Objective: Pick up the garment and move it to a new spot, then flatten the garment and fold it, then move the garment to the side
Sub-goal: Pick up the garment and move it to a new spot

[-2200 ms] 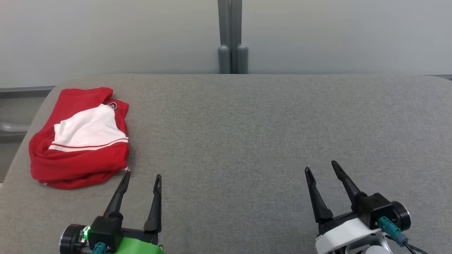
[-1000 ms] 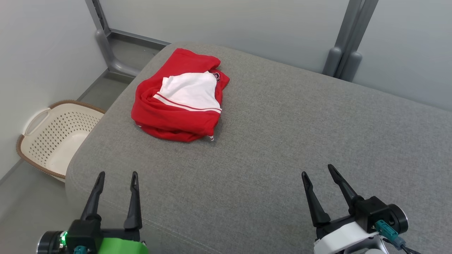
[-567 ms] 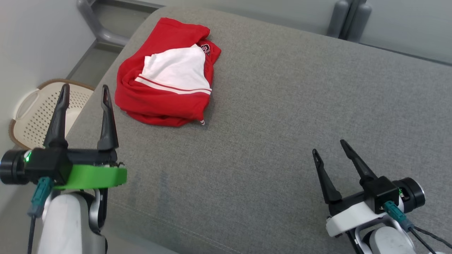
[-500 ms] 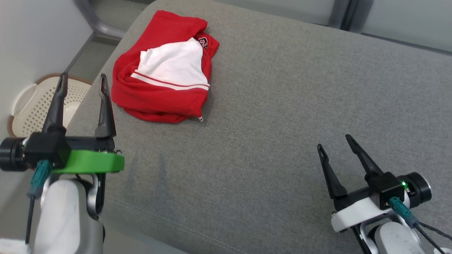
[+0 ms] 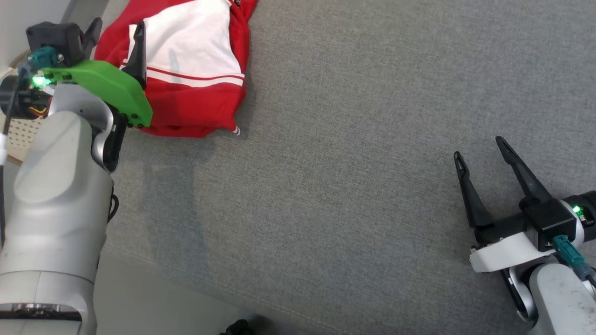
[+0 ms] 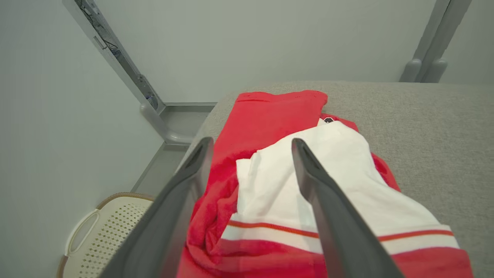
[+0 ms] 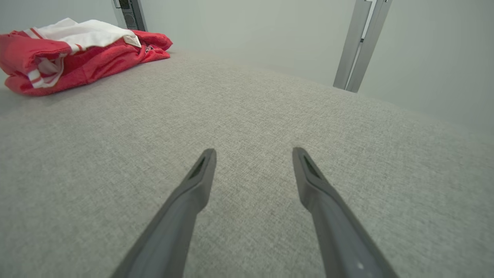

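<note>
Left gripper (image 5: 118, 25) now up over shirt (image 5: 195, 107) at 11 o'clock, fingers wide. Right gripper (image 5: 479, 148) wide too, 4 o'clock. Shirt looks soft, floppy; pinch thick red edge.

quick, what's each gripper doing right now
Left gripper: open, empty, aimed at the garment.
Right gripper: open, empty, over the grey cushion.

Garment (image 5: 186, 70) lies on padded surface (image 5: 349, 163), at its far-left corner. L gripper (image 5: 119, 23) hangs over garment's left part. R gripper (image 5: 478, 147) is well apart, near right, over bare surface. Basket (image 6: 112, 231) stands on floor (image 6: 170, 166), left of surface. Wall (image 6: 270, 38) behind.
</note>
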You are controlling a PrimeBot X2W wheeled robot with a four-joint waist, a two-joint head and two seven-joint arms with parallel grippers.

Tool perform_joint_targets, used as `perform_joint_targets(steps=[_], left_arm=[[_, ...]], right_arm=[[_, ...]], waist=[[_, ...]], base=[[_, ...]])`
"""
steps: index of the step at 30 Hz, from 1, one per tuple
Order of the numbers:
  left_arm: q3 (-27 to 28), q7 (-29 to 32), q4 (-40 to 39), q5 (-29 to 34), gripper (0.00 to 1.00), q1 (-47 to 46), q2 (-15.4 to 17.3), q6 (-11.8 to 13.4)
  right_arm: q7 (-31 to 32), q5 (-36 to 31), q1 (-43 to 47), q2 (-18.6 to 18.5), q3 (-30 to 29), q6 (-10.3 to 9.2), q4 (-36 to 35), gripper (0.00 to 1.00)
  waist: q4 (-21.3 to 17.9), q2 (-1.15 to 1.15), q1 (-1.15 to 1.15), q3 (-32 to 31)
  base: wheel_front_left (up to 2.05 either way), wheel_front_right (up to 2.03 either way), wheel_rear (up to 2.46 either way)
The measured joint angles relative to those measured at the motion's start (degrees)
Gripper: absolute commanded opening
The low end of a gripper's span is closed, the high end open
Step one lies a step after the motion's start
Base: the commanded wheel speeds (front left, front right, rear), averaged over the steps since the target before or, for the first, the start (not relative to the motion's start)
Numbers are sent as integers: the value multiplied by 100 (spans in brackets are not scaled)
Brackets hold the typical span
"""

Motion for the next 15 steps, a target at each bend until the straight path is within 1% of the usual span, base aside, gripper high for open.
perform_joint_targets(steps=[3, 5, 7, 12, 15], left_arm=[[-439, 594, 319, -710, 100, -283, 213, -11], [-732, 831, 426, -1039, 100, -357, 396, -12], [-979, 1035, 527, -1397, 100, -420, 500, -12], [-1483, 1189, 764, -1857, 100, -484, 615, -12], [-1741, 1049, 866, -2017, 100, -537, 702, -12]], right_arm=[[-2, -1, -124, -24, -36, 0, -103, 100], [-7, -1, -204, -33, -27, 0, -160, 100], [-19, -3, -247, -32, -12, 0, -245, 100], [-38, -7, -331, -47, 19, 5, -393, 100], [-62, -5, -361, -47, 3, 10, -463, 100]], waist=[[-66, 0, 0, 228], [-116, 0, 0, 362], [-173, 0, 0, 499], [-292, 0, -1, 771], [-365, 0, -1, 877]], base=[[0, 0, 0], [0, 0, 0], [0, 0, 0], [0, 0, 0], [0, 0, 0]])
